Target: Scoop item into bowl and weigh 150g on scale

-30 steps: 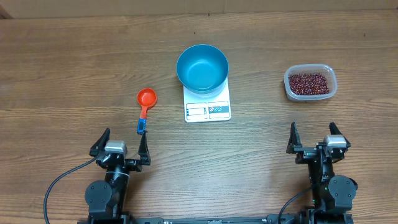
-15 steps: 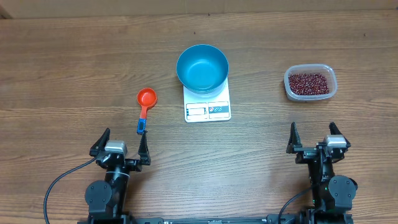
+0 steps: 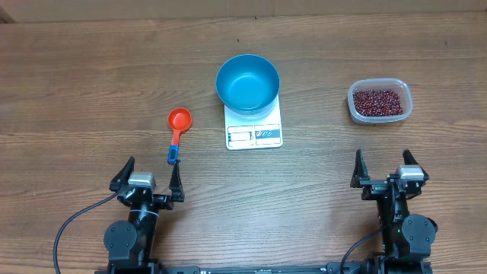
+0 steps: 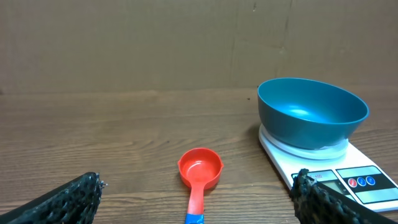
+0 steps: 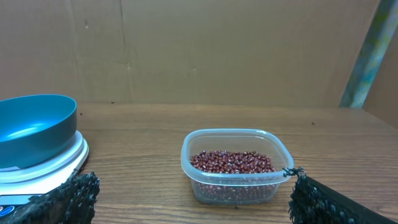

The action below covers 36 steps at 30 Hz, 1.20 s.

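Observation:
The blue bowl [image 3: 247, 83] [image 4: 311, 113] [image 5: 34, 127] stands empty on the white scale [image 3: 254, 132] [image 4: 323, 165] at the table's middle. Dark red-brown beans [image 3: 376, 101] [image 5: 232, 162] fill a clear plastic tub [image 3: 380, 102] [image 5: 235, 165] at the right. A red scoop with a blue-tipped handle [image 3: 177, 129] [image 4: 200, 174] lies left of the scale. My left gripper [image 3: 147, 180] [image 4: 196, 199] is open near the front edge, just in front of the scoop's handle. My right gripper [image 3: 384, 171] [image 5: 189, 199] is open at the front right, facing the tub, nothing between its fingers.
A brown cardboard wall [image 4: 186, 43] closes off the far side of the wooden table [image 3: 91, 84]. Black cables [image 3: 76, 221] trail from the arm bases at the front edge.

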Each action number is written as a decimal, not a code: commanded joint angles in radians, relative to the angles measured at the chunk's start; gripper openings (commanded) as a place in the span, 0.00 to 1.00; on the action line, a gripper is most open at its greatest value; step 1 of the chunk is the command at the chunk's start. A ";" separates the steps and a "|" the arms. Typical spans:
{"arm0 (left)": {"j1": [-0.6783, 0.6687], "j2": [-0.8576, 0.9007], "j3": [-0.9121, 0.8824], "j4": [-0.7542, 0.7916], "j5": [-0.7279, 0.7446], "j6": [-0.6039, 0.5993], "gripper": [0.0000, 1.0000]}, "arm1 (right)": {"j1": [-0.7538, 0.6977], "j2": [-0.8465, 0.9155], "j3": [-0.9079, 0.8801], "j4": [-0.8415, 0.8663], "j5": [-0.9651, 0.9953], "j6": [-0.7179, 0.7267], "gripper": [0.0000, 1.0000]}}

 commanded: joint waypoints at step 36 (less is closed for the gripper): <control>0.010 -0.009 0.010 0.000 -0.025 0.021 1.00 | 0.001 -0.010 -0.011 0.007 -0.002 -0.002 1.00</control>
